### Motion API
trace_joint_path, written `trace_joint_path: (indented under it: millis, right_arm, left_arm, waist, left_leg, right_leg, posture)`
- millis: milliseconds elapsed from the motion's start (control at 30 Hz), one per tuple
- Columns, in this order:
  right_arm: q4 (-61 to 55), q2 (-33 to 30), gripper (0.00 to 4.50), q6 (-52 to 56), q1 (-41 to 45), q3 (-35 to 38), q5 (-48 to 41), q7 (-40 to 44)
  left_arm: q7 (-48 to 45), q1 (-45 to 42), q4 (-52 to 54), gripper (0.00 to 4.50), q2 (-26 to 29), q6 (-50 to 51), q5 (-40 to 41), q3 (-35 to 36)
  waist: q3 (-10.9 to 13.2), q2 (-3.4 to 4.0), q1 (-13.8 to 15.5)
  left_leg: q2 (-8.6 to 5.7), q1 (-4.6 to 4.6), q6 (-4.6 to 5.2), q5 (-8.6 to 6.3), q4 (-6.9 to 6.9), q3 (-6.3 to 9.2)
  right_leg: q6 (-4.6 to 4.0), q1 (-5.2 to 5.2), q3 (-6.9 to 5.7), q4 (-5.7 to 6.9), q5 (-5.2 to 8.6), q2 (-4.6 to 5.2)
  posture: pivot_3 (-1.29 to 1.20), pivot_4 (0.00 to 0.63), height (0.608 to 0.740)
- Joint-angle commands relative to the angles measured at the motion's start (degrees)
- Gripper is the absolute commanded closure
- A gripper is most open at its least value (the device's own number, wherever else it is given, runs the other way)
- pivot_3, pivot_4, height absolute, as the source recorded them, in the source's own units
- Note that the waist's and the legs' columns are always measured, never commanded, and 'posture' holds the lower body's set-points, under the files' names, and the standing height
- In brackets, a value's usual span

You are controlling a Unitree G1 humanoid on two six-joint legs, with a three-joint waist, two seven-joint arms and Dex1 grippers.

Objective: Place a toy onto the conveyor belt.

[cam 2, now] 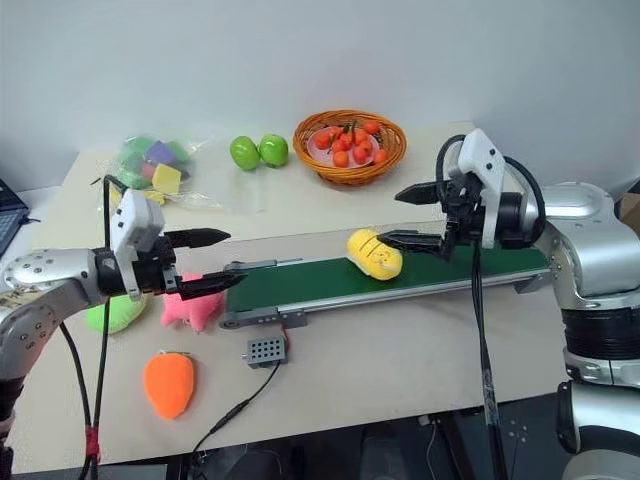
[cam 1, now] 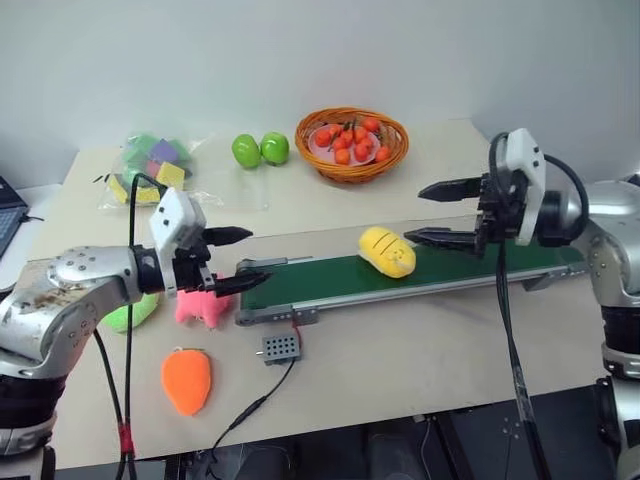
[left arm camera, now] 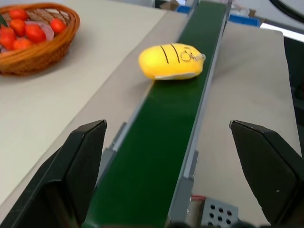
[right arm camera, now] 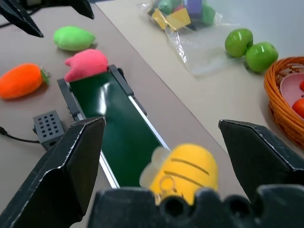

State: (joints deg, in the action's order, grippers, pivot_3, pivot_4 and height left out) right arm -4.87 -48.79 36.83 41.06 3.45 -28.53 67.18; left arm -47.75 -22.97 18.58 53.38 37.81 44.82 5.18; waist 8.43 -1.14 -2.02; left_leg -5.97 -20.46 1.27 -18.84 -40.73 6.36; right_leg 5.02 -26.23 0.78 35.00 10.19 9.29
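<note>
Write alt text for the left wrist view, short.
A yellow plush toy lies on a dark-green conveyor belt running away across a beige table, seen between the left gripper's two open black fingers. A wicker basket of small red fruit sits beside the belt.

Both arms reach forward with bent elbows, wrists angled inward toward each other. The left gripper [cam 1: 233, 260] has its two black fingers [cam 1: 228, 236] spread wide, nothing between them. The right gripper [cam 1: 445, 213] likewise stands with fingers [cam 1: 450, 188] parted and empty, raised slightly higher.
</note>
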Motion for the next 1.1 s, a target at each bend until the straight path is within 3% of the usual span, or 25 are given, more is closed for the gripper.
trace_joint_path:
  millis: [33,1100]
  right_arm:
    - [-2.4,-0.9,0.0,0.7,-0.4,2.8,-2.2,-0.8]
    - [-1.8,-1.0,0.0,-0.3,0.0,3.4,-3.4,-2.7]
  left_arm:
    - [-0.3,-3.6,-2.3,0.07,-0.8,0.4,-1.9,0.6]
    - [-6.7,-13.0,-7.3,0.07,-3.5,-0.8,-9.4,-0.5]
  waist:
    - [0.0,0.0,0.1]
    - [0.0,0.0,1.0]
  left_leg:
    - [-0.03,0.0,0.0,0.0,0.0,0.0]
    - [-0.02,-0.02,0.0,0.0,-0.01,-0.01]
  right_leg:
    - [0.0,0.0,0.01,0.0,0.0,0.03]
    - [0.0,-0.02,0.0,-0.02,0.0,0.03]
  posture:
    - [0.0,0.15,0.74]
    - [0.0,0.15,0.74]
